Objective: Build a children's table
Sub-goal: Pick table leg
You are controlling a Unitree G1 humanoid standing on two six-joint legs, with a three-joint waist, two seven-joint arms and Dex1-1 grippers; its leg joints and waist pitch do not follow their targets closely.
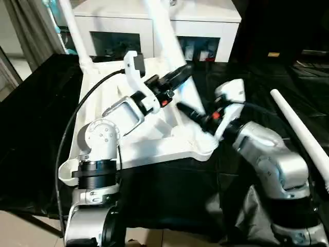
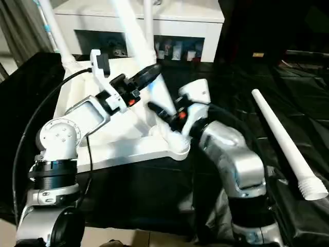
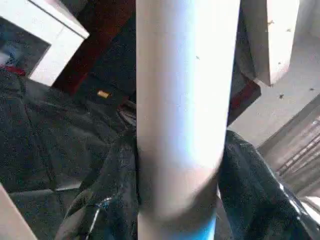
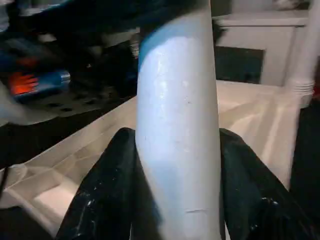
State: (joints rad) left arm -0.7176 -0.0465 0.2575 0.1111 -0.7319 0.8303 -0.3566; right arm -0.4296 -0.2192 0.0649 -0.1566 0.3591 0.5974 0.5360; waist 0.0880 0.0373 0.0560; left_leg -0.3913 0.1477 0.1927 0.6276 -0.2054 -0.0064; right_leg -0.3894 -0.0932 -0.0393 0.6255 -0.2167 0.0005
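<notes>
The children's table top [image 1: 169,146] lies upside down on a black cloth, ribs up. A long white leg [image 1: 163,31] rises tilted from its near right corner socket. My left gripper [image 1: 180,76] is shut on this leg higher up, and its black fingers [image 3: 115,200] press both sides of the tube. Just above the socket, my right gripper [image 1: 186,109] is shut on the same leg [image 4: 180,125]. Another leg [image 1: 72,25] stands in the back left socket. One more upright leg [image 2: 147,20] shows behind the held one.
A loose white leg [image 1: 300,128] lies on the black cloth to the right, flared end toward me. A white cabinet with glass doors [image 1: 205,25] stands behind the table top. A black cable [image 1: 67,139] loops beside my left forearm.
</notes>
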